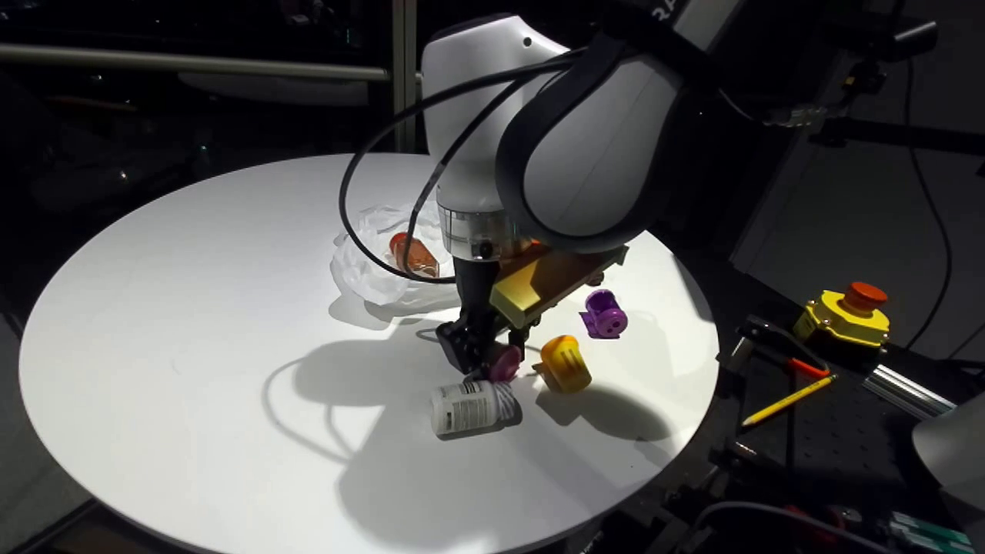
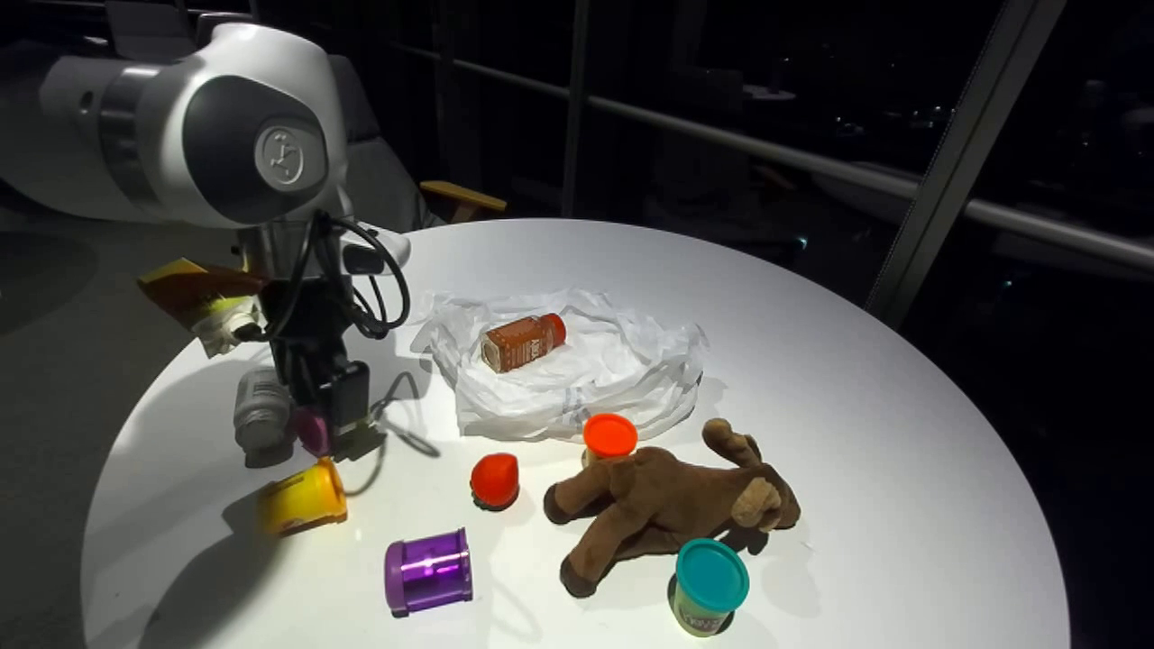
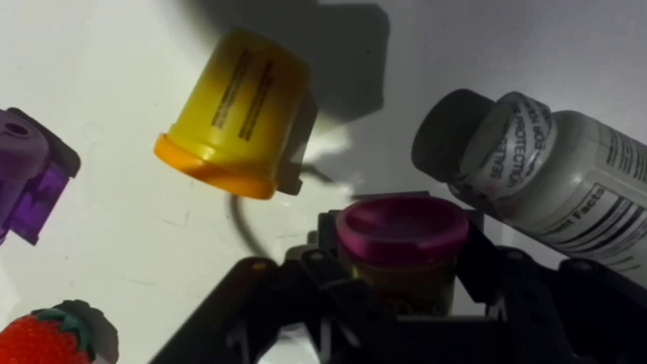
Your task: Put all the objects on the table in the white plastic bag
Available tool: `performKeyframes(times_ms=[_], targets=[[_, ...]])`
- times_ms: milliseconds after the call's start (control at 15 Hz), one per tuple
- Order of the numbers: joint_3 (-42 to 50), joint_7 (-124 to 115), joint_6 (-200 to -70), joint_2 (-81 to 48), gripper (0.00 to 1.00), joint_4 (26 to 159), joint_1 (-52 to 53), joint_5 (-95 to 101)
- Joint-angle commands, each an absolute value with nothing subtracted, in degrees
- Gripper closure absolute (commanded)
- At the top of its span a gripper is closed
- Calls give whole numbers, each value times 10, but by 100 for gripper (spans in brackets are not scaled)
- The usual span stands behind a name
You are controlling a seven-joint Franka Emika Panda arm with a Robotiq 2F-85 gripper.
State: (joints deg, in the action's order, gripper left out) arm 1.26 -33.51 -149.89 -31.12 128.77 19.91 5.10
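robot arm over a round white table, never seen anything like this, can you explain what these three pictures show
The machine is one robot arm with a gripper for a hand. Two pictures come from cameras standing outside the robot; the third comes from a camera on its wrist, looking down at the table.

On the white table is an opened-out plastic bag, with a reddish-brown bottle lying within its crumpled edges. Elsewhere are a brown stuffed animal, a toy strawberry, a purple container, a white bottle, a yellow tub on its side, an orange-lidded tub and a teal-lidded tub.

The gripper is closing on a pink-lidded tub; whether that touches the table, I can't tell.
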Motion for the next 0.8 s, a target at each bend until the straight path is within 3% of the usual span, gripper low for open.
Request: performKeyframes(times_ms=[0, 67, 400, 733], targets=[[-10, -303, -1520, -301, 71, 1293, 173, 11], [-17, -292, -1518, -284, 76, 1302, 165, -4], [-5, -276, -1484, -194, 77, 1308, 146, -23], [43, -290, -1465, -209, 77, 1209, 114, 13]])
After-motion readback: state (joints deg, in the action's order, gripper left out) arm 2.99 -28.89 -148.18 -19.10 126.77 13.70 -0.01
